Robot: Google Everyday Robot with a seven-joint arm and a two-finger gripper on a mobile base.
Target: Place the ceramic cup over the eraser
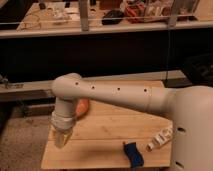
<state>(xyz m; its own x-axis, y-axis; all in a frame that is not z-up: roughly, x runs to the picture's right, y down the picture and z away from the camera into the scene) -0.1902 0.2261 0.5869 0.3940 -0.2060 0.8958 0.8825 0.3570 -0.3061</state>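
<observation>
My gripper (62, 138) points down over the near left corner of the wooden table (110, 125), close to its surface. An orange rounded object (83, 106), which looks like the ceramic cup, sits on the table just behind the wrist and is partly hidden by the arm. A small dark blue object (132, 153), possibly the eraser, lies near the table's front edge, well to the right of the gripper. The gripper touches neither object.
A small white object (160, 140) lies at the table's right front, next to my white body (192, 130). The white arm (115, 95) spans the table's back. A light wooden tabletop with clutter (110, 20) stands behind. The floor (20, 140) is to the left.
</observation>
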